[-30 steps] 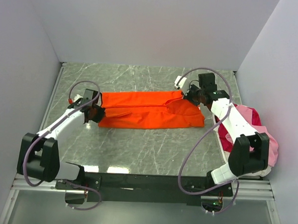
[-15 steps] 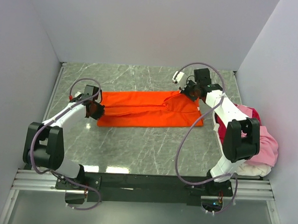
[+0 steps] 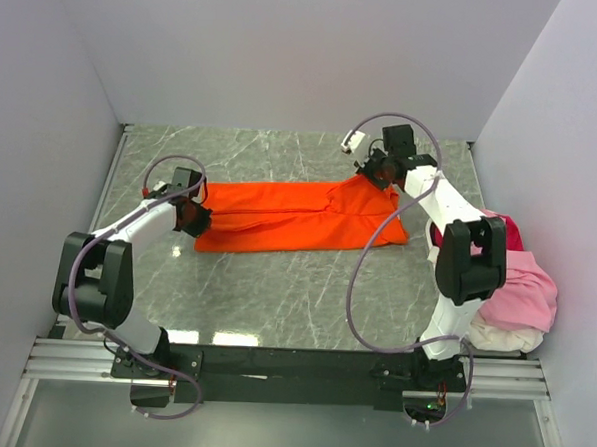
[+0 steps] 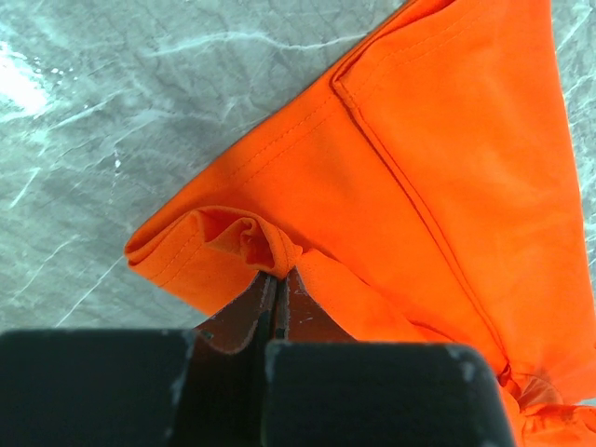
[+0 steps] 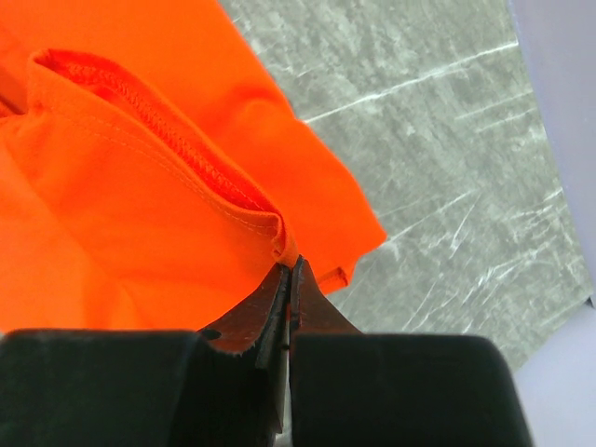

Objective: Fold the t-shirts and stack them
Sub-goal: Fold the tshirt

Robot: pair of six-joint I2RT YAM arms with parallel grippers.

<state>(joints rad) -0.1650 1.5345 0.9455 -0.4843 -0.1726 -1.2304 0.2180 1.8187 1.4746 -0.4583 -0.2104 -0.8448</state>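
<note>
The left gripper [image 4: 277,284] pinches a bunched edge of the orange t-shirt [image 3: 289,218] at its tips; the right gripper [image 5: 289,272] grasps its hem likewise.

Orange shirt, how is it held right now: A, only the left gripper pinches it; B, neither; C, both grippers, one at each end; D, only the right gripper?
C: the left gripper and the right gripper are each shut on a fold of the orange shirt, at opposite ends.

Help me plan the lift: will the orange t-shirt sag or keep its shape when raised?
Probably floppy: the orange t-shirt bunches where the left gripper pinches it. Likely light: the right gripper holds its corner with a fingertip pinch. Probably sags between them.
</note>
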